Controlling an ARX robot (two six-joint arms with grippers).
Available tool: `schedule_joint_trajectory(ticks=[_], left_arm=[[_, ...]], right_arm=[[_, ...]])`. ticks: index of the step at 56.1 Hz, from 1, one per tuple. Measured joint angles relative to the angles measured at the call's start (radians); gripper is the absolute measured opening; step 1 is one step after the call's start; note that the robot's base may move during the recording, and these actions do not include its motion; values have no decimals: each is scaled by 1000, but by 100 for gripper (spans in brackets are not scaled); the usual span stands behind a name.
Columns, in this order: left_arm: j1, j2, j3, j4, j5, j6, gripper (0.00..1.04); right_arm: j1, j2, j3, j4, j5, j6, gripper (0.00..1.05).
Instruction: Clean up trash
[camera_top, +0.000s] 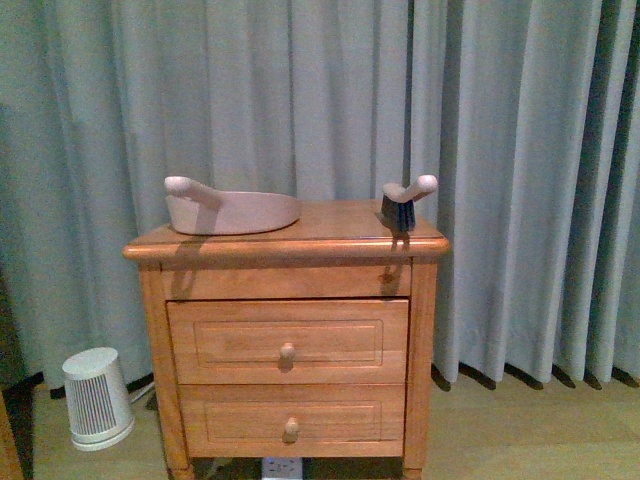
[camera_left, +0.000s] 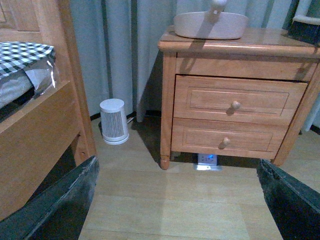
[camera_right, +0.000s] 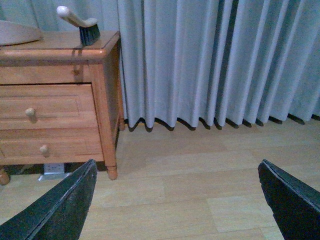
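The trash is out of view in every frame. A beige dustpan (camera_top: 232, 209) rests on the left of the wooden nightstand's top (camera_top: 330, 235), and a hand brush (camera_top: 405, 201) with dark bristles stands at the right. The dustpan (camera_left: 211, 23) and brush (camera_right: 82, 25) also show in the wrist views. My left gripper (camera_left: 177, 200) hangs open over bare wooden floor in front of the nightstand. My right gripper (camera_right: 180, 200) is open over the floor to the nightstand's right. Neither arm appears in the front view.
Grey curtains (camera_top: 500, 150) hang behind the nightstand, which has two drawers (camera_top: 288, 343). A small white heater (camera_top: 97, 397) sits on the floor at its left, a power strip (camera_left: 207, 160) underneath. A wooden bed frame (camera_left: 35, 145) with a checked pillow (camera_left: 22, 54) stands further left.
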Motion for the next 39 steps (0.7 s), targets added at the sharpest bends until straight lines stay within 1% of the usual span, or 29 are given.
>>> schedule_joint_trajectory(ticks=[39], left_arm=[[0, 0, 0, 0, 0, 0, 97]], right_arm=[[0, 0, 0, 0, 0, 0, 97]])
